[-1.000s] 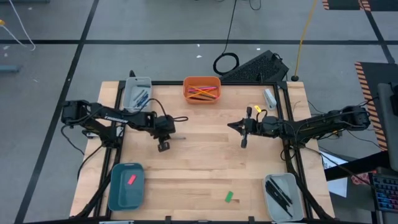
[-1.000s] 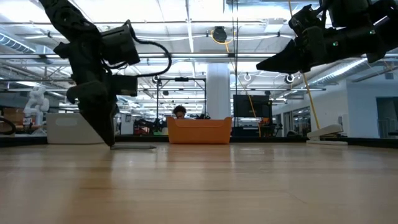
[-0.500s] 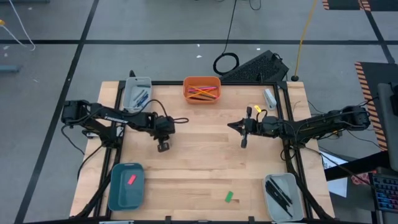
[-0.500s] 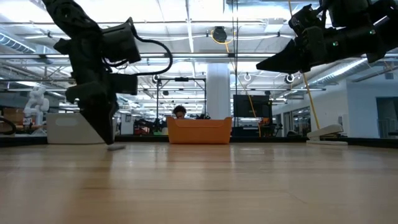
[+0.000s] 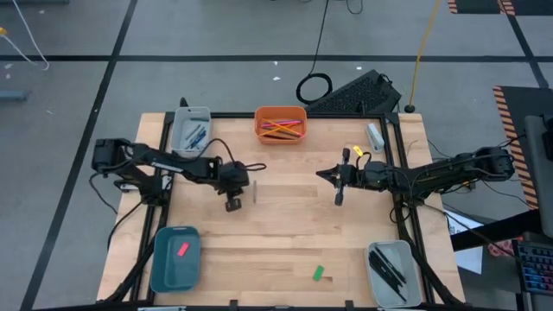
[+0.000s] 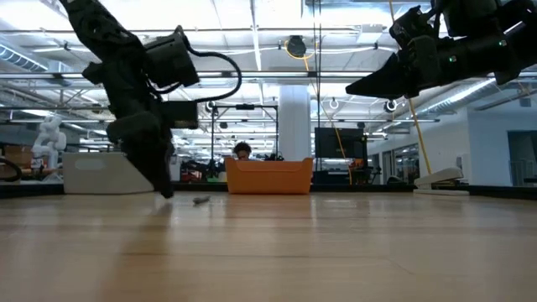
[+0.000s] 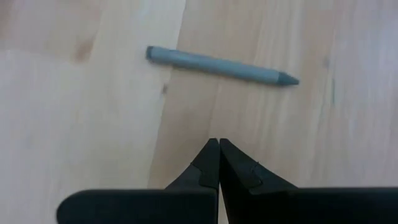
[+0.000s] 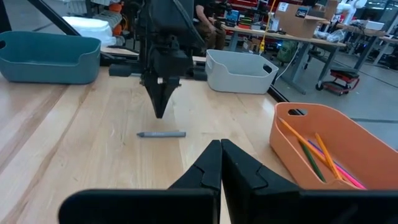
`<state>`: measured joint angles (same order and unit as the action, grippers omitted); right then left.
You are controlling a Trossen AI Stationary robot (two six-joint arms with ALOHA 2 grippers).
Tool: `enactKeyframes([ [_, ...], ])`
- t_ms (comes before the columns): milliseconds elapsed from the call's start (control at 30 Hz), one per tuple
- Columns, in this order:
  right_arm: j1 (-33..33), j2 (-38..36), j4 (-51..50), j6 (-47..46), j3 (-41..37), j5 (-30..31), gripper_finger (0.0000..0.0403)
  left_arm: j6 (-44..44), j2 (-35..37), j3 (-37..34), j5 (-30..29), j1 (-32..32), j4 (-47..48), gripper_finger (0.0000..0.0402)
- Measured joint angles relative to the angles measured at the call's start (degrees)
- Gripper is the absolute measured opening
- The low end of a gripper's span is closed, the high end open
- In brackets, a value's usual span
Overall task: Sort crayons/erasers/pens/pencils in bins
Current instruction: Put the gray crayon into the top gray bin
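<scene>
A grey crayon (image 7: 221, 65) lies flat on the wooden table (image 5: 285, 233), left of centre (image 5: 255, 192), pointing from the near side to the far side. My left gripper (image 7: 219, 142) is shut and points down just left of the crayon (image 6: 168, 193), a short gap away from it. My right gripper (image 8: 221, 143) is shut and hangs well above the table right of centre (image 5: 320, 174), pointing toward the table's left. A green eraser (image 5: 318, 274) lies flat near the front edge.
A pale bin (image 5: 191, 128) with bluish crayons stands at the far left. An orange bin (image 5: 280, 123) at the far middle holds pencils. A teal bin (image 5: 176, 257) with a pink eraser (image 5: 182, 250) is at the near left. A pale bin (image 5: 394, 272) with pens is at the near right.
My left gripper, shut, has gone toward the table's right edge. The crayon has slid the same way and turned about a quarter turn: it lay left to right, now it lies near to far.
</scene>
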<state>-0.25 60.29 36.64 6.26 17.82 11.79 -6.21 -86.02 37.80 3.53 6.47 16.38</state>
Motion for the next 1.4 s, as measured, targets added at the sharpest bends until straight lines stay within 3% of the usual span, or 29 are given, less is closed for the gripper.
enactKeyframes([
  [300, 0.6, 1.8, -0.1, 0.4, 1.4, 0.1, 0.0, 0.1, -7.9, 0.2, 2.0, 0.0, -18.6, 0.0003],
  [433, 1.2, 4.8, -1.6, -1.1, 4.5, 0.2, 0.0, -0.2, -8.9, 0.0, 1.6, 0.0, -22.5, 0.0003],
  [533, 1.1, 7.7, -7.1, -5.5, 8.6, 1.1, 0.0, -0.2, -6.6, -0.3, 0.0, 0.0, -23.5, 0.0002],
  [667, 1.4, 12.6, -16.3, -14.2, 15.0, 7.3, 0.0, 0.0, -2.0, -3.1, -0.9, 1.0, -25.7, 0.0002],
  [900, 1.5, 21.7, -24.9, -30.4, 25.5, 9.3, 0.0, -1.7, 7.2, -15.4, 1.5, 4.7, -44.0, 0.0001],
  [1167, 1.8, 28.8, -31.8, -45.4, 32.0, 15.4, 0.0014, -1.3, 9.2, -22.7, 0.7, 6.9, -60.4, 0.0003],
  [1400, 2.7, 36.5, -39.0, -52.1, 38.4, 16.4, 0.0034, -1.4, 9.2, -23.6, 0.2, 9.9, -60.3, 0.0005],
])
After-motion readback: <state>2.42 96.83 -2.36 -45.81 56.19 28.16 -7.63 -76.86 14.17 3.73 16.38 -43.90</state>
